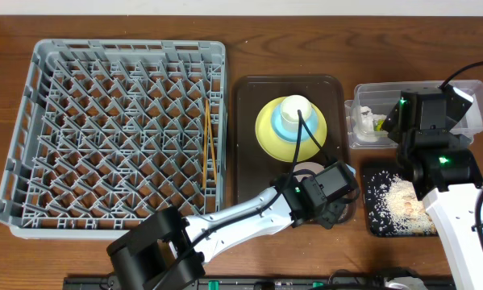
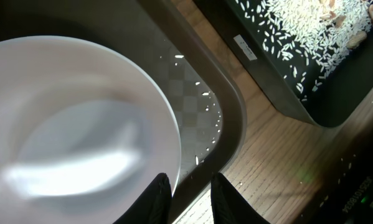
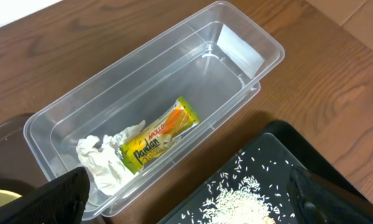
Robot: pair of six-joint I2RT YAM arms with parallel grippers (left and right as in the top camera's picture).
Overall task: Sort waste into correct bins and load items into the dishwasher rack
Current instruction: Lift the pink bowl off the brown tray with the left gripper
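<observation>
The white bowl (image 2: 74,118) (image 1: 308,171) sits on the brown tray (image 2: 192,56) (image 1: 245,145). My left gripper (image 2: 189,190) (image 1: 331,197) straddles the bowl's near rim, one finger over the inside and the other outside, with a narrow gap still showing. On the same tray the white cup stands on a light blue dish on the yellow plate (image 1: 272,133). The chopsticks (image 1: 209,145) lie in the grey dishwasher rack (image 1: 31,121). My right gripper (image 3: 195,205) hangs wide open and holds nothing, over the clear tub (image 3: 236,68) and the black tray (image 3: 286,149). Wrapper (image 3: 158,140) and napkin (image 3: 102,162) lie in the tub.
Rice scraps (image 1: 402,201) (image 2: 304,31) are piled in the black tray (image 1: 374,221), right of the brown tray. A few loose grains (image 2: 202,118) lie on the brown tray beside the bowl. The right arm's links rise over the black tray.
</observation>
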